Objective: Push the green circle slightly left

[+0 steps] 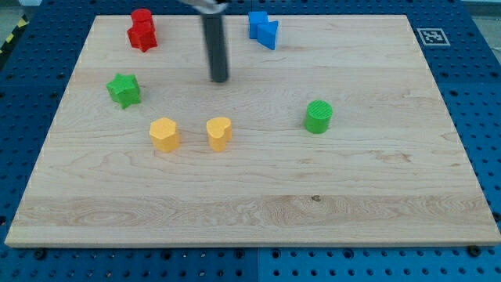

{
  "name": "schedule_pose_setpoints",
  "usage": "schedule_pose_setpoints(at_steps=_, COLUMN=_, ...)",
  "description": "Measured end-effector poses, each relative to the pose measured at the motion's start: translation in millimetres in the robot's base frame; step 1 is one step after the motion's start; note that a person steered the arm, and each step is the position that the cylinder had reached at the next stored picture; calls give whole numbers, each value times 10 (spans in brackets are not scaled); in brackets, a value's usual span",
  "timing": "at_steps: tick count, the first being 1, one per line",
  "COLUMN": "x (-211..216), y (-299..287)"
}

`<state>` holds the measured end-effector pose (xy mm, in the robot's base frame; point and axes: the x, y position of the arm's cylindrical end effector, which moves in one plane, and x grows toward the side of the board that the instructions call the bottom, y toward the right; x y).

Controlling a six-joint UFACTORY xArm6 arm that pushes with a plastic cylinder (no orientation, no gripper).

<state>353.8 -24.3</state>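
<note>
The green circle [318, 116] stands upright on the wooden tabletop [258, 204], right of the middle and nearer the right edge than the left, with bare wood all round it. My tip [219, 79] rests on the board well apart from it, up toward the top edge and to the view's left of the circle, so the circle lies down and to the right of the tip with open wood between them. There is no claw on this arm, only the straight dark rod, so nothing opens, closes or clamps. Just below the tip, near the middle of the tabletop, sit a yellow heart-shaped block [220, 133] and, to its left and a little apart from it, a yellow hexagon-like block [164, 134]. A green star block [124, 89] lies near the left edge. A red block [142, 30] of unclear shape stands by the top edge toward the top-left corner, and a blue block [263, 29], also of unclear shape, stands by the top edge just right of the rod. A small printed marker [430, 35] sits off the top-right corner.
</note>
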Motion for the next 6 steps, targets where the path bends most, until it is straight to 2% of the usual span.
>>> schedule_pose_setpoints(at_steps=2, x=215, y=1841)
schedule_pose_setpoints(at_steps=3, x=502, y=2554)
schedule_pose_setpoints(at_steps=4, x=896, y=2583)
schedule_pose_setpoints(at_steps=5, x=1074, y=2228)
schedule_pose_setpoints(at_steps=6, x=1074, y=2223)
